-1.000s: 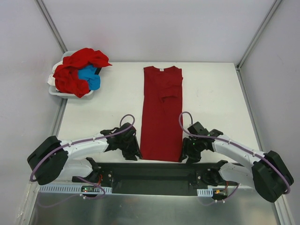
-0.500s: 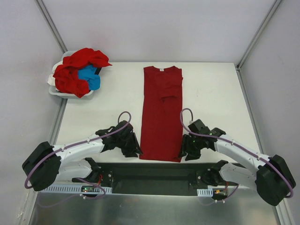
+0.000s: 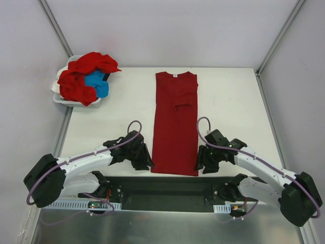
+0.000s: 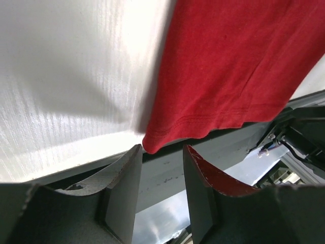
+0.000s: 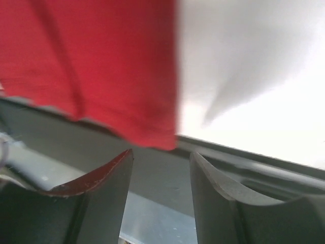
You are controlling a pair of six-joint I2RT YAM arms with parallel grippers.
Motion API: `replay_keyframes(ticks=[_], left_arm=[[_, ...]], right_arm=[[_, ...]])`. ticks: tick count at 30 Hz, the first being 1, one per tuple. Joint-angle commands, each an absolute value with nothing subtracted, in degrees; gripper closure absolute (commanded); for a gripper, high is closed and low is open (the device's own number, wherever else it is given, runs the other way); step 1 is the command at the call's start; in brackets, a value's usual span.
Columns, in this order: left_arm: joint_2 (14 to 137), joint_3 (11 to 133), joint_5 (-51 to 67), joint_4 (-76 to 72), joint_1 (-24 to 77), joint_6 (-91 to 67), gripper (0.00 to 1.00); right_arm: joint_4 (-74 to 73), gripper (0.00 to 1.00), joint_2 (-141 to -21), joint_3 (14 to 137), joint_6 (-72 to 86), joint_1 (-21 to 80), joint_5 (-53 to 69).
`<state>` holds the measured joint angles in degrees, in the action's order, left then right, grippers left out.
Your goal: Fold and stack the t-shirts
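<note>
Red cloth fills the middle of the worktop (image 3: 111, 122): one shirt (image 3: 175, 122) lies flat, already narrowed to a long strip with its sleeves turned in. Its collar is at the far end and its hem at the near edge. The rest wait in a basket (image 3: 57, 99) at the far left corner, a red heap (image 3: 81, 76) with a blue shirt (image 3: 96, 84) in it.

The step in hand looks like the lengthwise fold, taking the hem up towards the collar. The left pincer (image 3: 143, 161) is at the left hem corner and the right pincer (image 3: 201, 163) at the right one, each just outside the cloth's side edge.

Seen from the left wrist, the left pincer (image 4: 161, 152) has its jaws moderately apart. The hem corner (image 4: 150, 144) sits at the mouth of the gap, close to the left fingertip and not clamped. From the right wrist the picture is blurred, but the right pincer (image 5: 160, 155) also stands moderately apart, with the other corner (image 5: 162, 140) just beyond the gap. Neither holds anything.

Next, I judge, both should ease forward and low so that each corner lies between the fingers. Then they close together, lift, and carry the hem evenly towards the collar. An uneven lift would skew the fold.
</note>
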<state>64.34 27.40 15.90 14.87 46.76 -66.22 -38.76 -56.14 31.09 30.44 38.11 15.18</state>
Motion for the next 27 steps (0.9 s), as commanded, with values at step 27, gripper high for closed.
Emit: replay_keyframes(ticks=[27], left_arm=[[71.81,26.45,16.79,10.46,46.32,-65.92,0.93]], right_arm=[[-29.26,0.76,-64.07,26.19,31.99,40.08,13.54]])
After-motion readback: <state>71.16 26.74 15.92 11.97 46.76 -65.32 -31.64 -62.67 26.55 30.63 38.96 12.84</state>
